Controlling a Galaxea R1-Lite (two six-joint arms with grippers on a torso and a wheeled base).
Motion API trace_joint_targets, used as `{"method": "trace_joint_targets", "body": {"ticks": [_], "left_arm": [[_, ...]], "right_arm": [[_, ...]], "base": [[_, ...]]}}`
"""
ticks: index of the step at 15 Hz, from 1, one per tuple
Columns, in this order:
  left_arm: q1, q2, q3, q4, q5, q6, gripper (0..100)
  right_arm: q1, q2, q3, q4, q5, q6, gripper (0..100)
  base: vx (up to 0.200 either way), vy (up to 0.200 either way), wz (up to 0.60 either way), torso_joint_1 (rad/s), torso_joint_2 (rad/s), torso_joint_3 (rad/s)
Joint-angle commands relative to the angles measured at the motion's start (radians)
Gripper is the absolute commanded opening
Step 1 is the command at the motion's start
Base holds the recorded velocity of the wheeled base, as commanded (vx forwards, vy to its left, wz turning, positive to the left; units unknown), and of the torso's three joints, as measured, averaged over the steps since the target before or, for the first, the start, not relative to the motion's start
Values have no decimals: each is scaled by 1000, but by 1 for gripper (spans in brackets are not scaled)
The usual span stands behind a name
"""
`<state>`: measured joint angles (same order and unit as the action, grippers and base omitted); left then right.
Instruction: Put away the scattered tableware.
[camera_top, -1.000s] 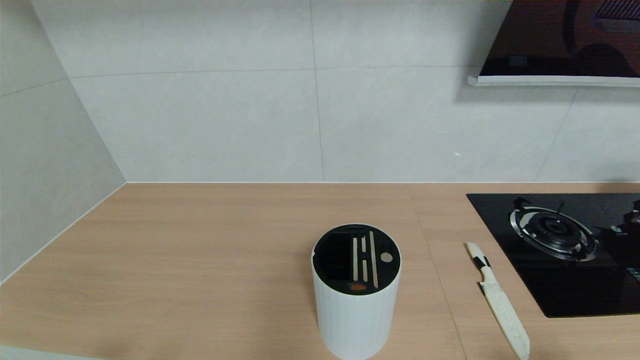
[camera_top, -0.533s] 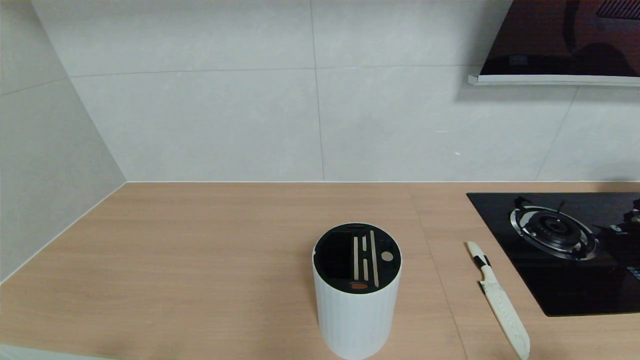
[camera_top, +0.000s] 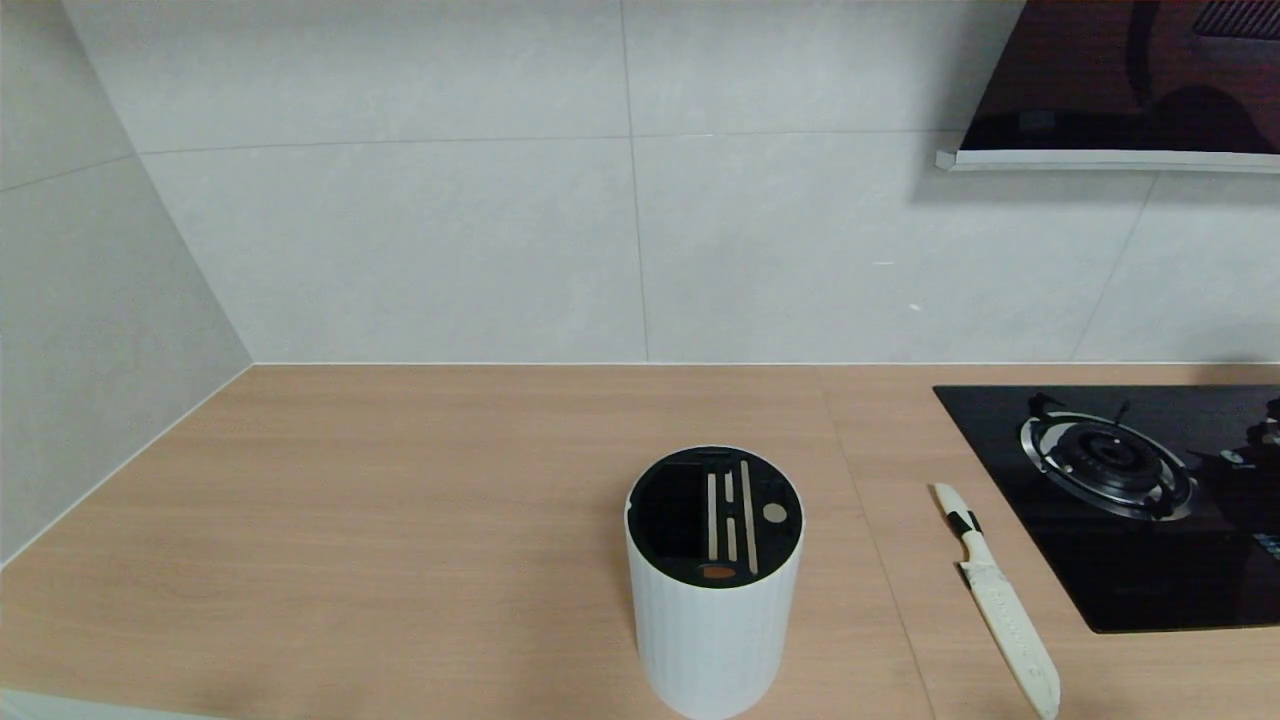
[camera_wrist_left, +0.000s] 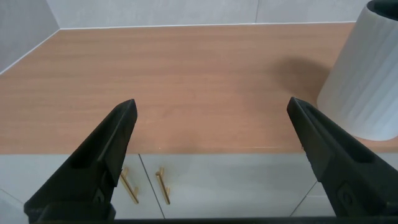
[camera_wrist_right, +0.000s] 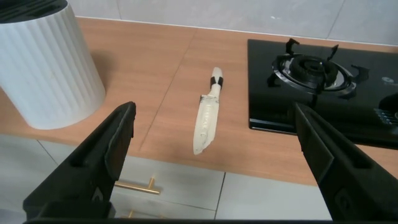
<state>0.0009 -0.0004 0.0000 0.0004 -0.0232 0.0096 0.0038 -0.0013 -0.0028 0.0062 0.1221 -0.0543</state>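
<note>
A cream-white knife (camera_top: 997, 598) with a black band on its handle lies flat on the wooden counter (camera_top: 420, 520), between the holder and the hob; it also appears in the right wrist view as the knife (camera_wrist_right: 207, 114). A white ribbed round knife holder (camera_top: 712, 585) with a black slotted top stands near the counter's front edge. My right gripper (camera_wrist_right: 214, 165) is open, hovering in front of the counter edge, short of the knife. My left gripper (camera_wrist_left: 214, 158) is open too, off the counter's front edge, with the holder (camera_wrist_left: 364, 74) to one side.
A black glass gas hob (camera_top: 1130, 500) with a burner (camera_top: 1107, 465) takes up the counter's right end. A range hood (camera_top: 1130, 90) hangs above it. Tiled walls close the back and left. Cabinet fronts with gold handles (camera_wrist_left: 163, 185) are below the counter edge.
</note>
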Motion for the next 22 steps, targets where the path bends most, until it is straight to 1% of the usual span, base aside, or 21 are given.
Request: {"method": "trace_joint_targets", "body": {"ticks": [1,2,3,4,5,7,12,13,14,17,19,21,22], "left_arm": [[1,0,0,1,0,0,100],[1,0,0,0,0,1,100],[1,0,0,0,0,1,100],[1,0,0,1,0,1,100],[1,0,0,0,0,1,100],[1,0,0,1,0,0,100],[1,0,0,1,0,0,100],[1,0,0,1,0,1,100],[1,0,0,0,0,0,100],[1,0,0,1,0,0,100],[1,0,0,0,0,0,100],[1,0,0,1,0,1,100],[1,0,0,0,0,1,100]], "right_arm": [[1,1,-57,-17,7,4,100],[5,29,-166,28,30,21,100],[5,84,-206,78,47,21,100],[7,139,-221,107,62,19,100],[8,170,-223,110,63,19,100],[18,314,-255,110,74,19,100],[151,638,-336,103,65,22,100],[165,693,-349,98,60,22,100],[174,756,-358,66,53,24,100],[176,951,-358,-91,50,24,100],[179,1061,-361,-153,44,24,100],[179,1149,-384,-216,36,24,100],[179,1232,-410,-258,31,22,100]], "base": [[0,0,0,0,0,0],[0,0,0,0,0,0],[0,0,0,0,0,0],[0,0,0,0,0,0],[0,0,0,0,0,0],[0,0,0,0,0,0],[0,0,0,0,0,0],[0,0,0,0,0,0],[0,0,0,0,0,0],[0,0,0,0,0,0],[0,0,0,0,0,0],[0,0,0,0,0,0],[0,0,0,0,0,0]]}}
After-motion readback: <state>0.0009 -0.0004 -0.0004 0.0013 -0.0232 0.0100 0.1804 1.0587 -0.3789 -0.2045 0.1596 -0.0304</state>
